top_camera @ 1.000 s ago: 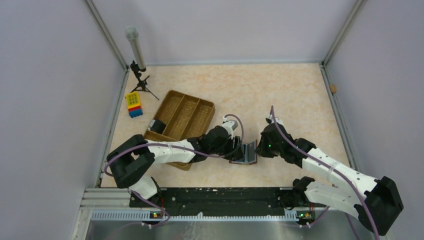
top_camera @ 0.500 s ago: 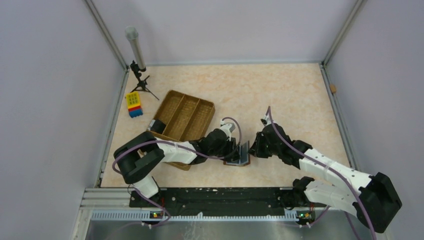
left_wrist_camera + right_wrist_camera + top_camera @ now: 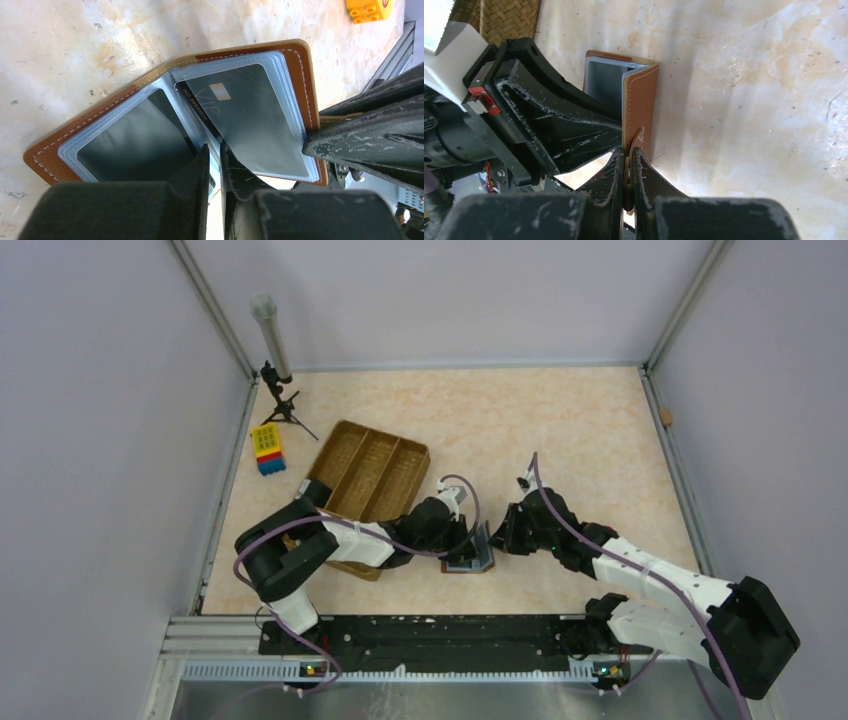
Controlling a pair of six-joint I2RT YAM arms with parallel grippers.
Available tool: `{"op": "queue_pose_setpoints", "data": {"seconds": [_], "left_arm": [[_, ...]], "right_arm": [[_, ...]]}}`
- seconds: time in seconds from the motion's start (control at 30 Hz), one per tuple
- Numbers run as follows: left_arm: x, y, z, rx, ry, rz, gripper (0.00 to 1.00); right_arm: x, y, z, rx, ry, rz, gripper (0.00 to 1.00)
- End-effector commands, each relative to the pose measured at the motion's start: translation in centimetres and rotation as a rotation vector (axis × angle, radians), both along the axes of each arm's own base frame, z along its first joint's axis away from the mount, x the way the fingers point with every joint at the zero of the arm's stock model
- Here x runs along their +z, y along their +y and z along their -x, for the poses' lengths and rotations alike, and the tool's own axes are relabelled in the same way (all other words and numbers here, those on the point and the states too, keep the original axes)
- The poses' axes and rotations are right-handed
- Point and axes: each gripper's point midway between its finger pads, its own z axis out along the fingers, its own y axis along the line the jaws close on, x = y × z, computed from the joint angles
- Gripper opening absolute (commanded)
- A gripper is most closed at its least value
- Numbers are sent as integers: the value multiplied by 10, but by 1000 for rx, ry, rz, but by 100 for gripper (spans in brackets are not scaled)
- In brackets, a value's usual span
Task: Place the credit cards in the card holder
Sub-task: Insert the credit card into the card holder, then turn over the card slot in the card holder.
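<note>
From my seat the card holder point(image 3: 641, 100) lies open on the table point(image 3: 560, 430), near the front edge, squeezed between my two arms and just right of the woven tray point(image 3: 365, 472). My right gripper point(image 3: 628, 150) is pinched tight on the edge of the brown cover and holds that flap upright, while the other flap lies flat on the table. Through the left wrist camera I see the clear plastic sleeves fanned open, and a dark glossy card point(image 3: 250, 115) marked VIP sits among the sleeves of the raised side. My left gripper point(image 3: 216, 150) is at the near edge of those sleeves, its fingers drawn close with only a slit between them. I cannot tell whether they pinch the card, a sleeve, or nothing. The toy block point(image 3: 267, 448) stands well apart, by the left wall.
</note>
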Motion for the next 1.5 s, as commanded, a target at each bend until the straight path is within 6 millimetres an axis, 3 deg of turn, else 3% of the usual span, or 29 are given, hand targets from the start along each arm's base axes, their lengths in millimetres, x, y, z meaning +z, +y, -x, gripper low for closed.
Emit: {"op": "queue_pose_setpoints", "data": {"seconds": [0.0, 0.37, 1.03, 1.47], "left_arm": [[-10, 3, 3, -4, 25, 4, 12], [-14, 8, 3, 3, 32, 16, 0], [-18, 12, 3, 8, 40, 45, 0], [-20, 14, 4, 6, 40, 58, 0]], "right_arm": [[6, 10, -3, 13, -21, -66, 0], [4, 16, 0, 28, -21, -116, 0], [-26, 4, 3, -11, 11, -61, 0], [-34, -1, 4, -44, 27, -47, 0]]}}
